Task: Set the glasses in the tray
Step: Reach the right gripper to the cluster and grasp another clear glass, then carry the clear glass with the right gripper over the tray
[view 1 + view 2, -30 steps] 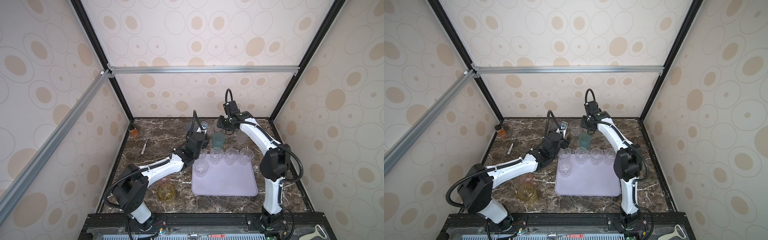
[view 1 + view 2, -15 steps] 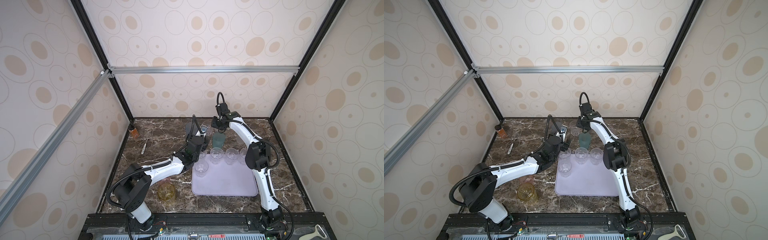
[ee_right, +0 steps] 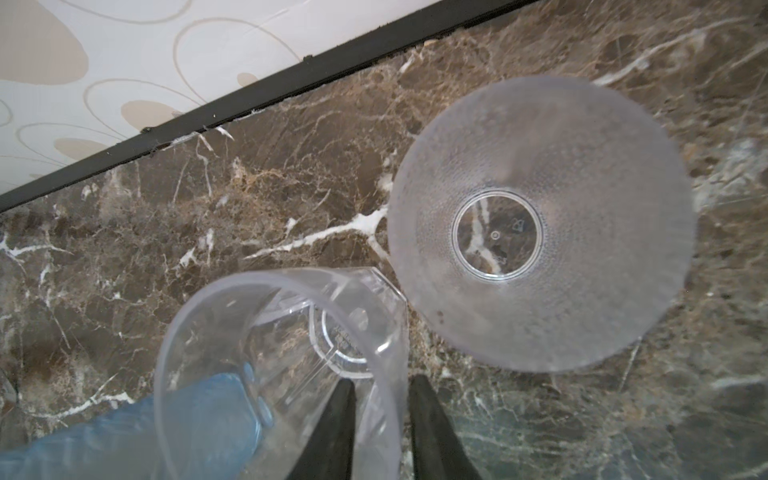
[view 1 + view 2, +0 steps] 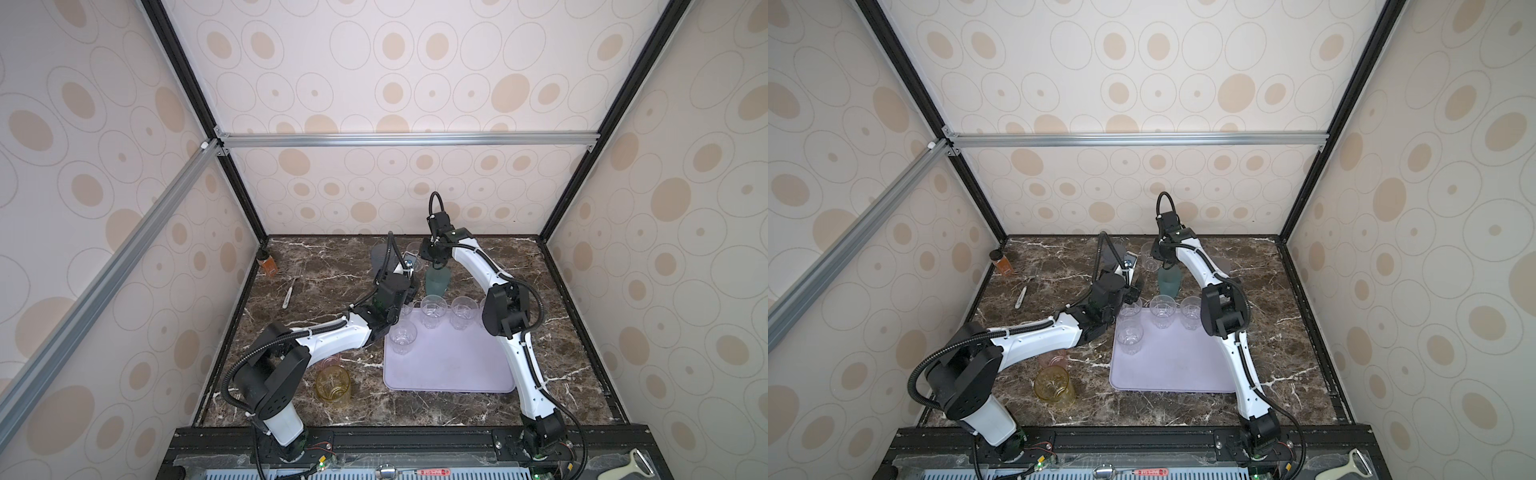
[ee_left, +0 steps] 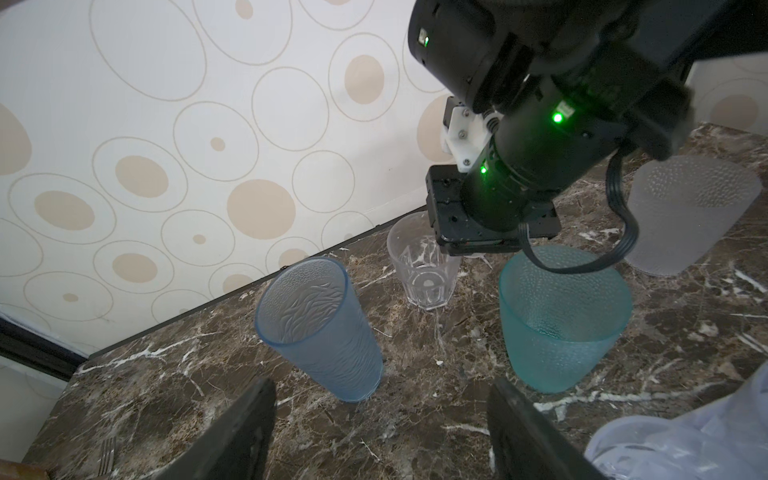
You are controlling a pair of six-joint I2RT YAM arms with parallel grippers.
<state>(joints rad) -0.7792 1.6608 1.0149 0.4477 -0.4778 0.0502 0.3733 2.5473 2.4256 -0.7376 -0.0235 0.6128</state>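
Note:
The pale lavender tray [image 4: 449, 370] [image 4: 1175, 370] holds five clear glasses [image 4: 433, 311] along its far and left edges. Behind it stand a teal glass [image 4: 436, 280] [image 5: 561, 320], a tall blue-grey glass [image 5: 320, 328], a frosted glass [image 5: 685, 216] [image 3: 540, 224] and a clear faceted glass [image 4: 1148, 255] [image 3: 282, 357]. My right gripper [image 3: 382, 399] [image 4: 430, 255] is closing on that clear glass's wall, one finger inside and one outside. My left gripper [image 5: 380, 415] stands open over bare table, before the blue-grey and teal glasses. An amber glass [image 4: 332, 384] and a pink glass [image 4: 1054, 359] stand at the front left.
A small amber bottle [image 4: 266, 264] stands in the back left corner, with a fork [image 4: 291, 291] lying near it. The back wall's black rail [image 3: 249, 104] runs close behind the clear and frosted glasses. The left arm [image 4: 332, 332] lies along the tray's left side.
My right gripper swung left from near the frosted glass to the clear faceted glass, and its jaws narrowed onto the wall. The left arm barely moved.

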